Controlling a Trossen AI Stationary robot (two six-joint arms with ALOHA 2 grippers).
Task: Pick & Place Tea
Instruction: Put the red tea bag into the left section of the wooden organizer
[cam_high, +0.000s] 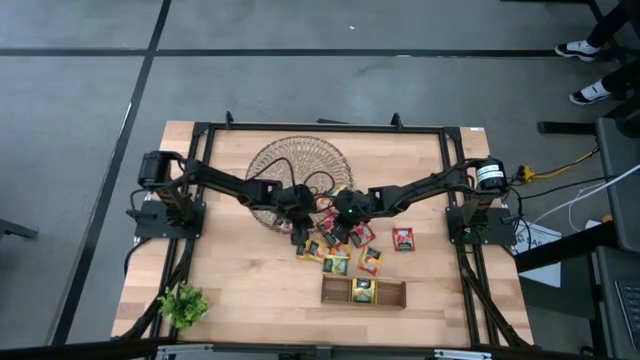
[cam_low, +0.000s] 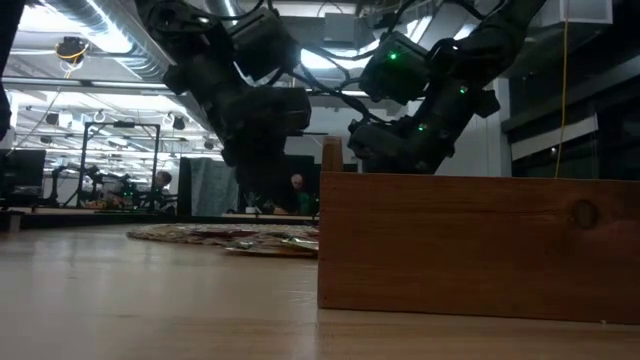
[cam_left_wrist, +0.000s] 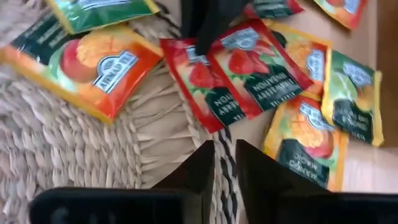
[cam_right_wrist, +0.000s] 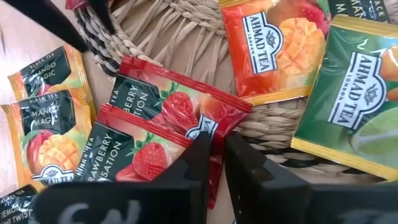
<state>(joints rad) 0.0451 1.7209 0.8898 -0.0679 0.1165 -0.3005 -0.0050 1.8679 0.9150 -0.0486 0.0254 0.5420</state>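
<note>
Right claw (cam_right_wrist: 214, 152) over red strawberry sachet (cam_right_wrist: 180, 118), left claw (cam_left_wrist: 225, 163) slightly parted, orange "AHMAD TEA" mango sachet (cam_right_wrist: 273, 46).

Light comes evenly from overhead, so the wooden table (cam_high: 250, 270) in the high view looks bright and casts only soft, short shadows under the arms. From table height the room is dimmer: the arms are dark silhouettes against glowing ceiling lights (cam_low: 60, 75), and the near wooden tray (cam_low: 478, 243) looms large and soft, with the tabletop before it blurred. Both wrist views are warm, bright and close; the sachets (cam_right_wrist: 165, 121) show a faint sheen, the wicker dish (cam_left_wrist: 74, 149) is slightly smeared, and the near fingertips (cam_left_wrist: 198, 171) are out of focus.
</note>
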